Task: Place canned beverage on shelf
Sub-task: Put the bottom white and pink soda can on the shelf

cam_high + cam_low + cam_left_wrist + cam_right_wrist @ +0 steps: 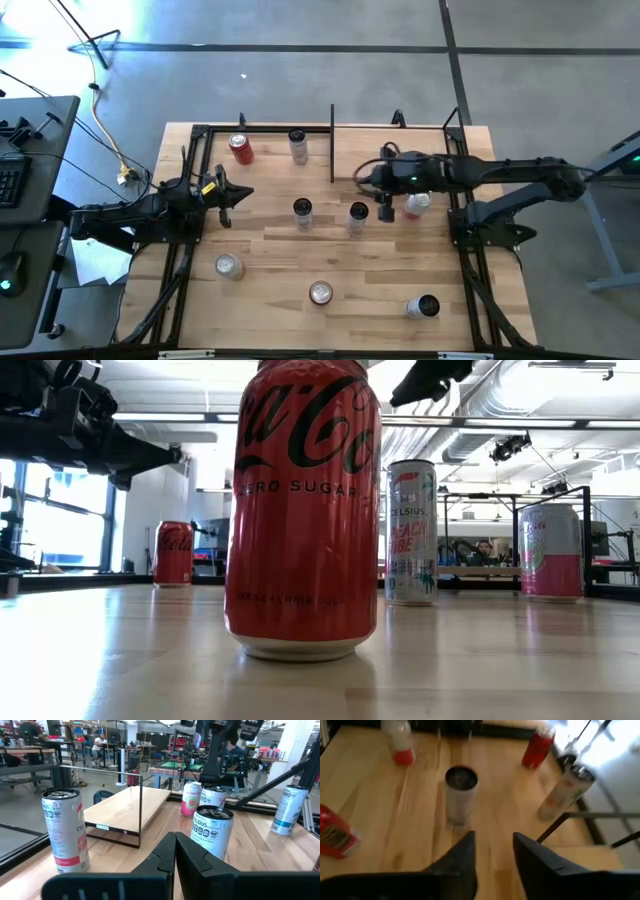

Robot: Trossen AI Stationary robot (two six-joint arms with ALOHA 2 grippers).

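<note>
The shelf point(395, 140) point(131, 809) is a low light-wood plank at the table's far right, with a thin black upright plate point(332, 140) at its left end. Several cans stand on the tabletop. Among them are two silver cans point(303, 212) point(357, 215) at mid-table and a pink can point(418, 204) by the shelf's near edge. My right gripper point(362, 177) point(492, 855) hangs open high over mid-table, slanting down toward the left, with a dark-topped silver can point(461, 795) ahead of it. My left gripper point(235, 195) point(175, 852) waits shut at the table's left.
A red can point(240, 148) and a tall white can point(298, 146) stand at the far left of the plate. A cola can point(320, 292) point(305, 510), a can point(229, 266) and another point(425, 306) sit toward the near edge. Black frame rails run along the table's sides.
</note>
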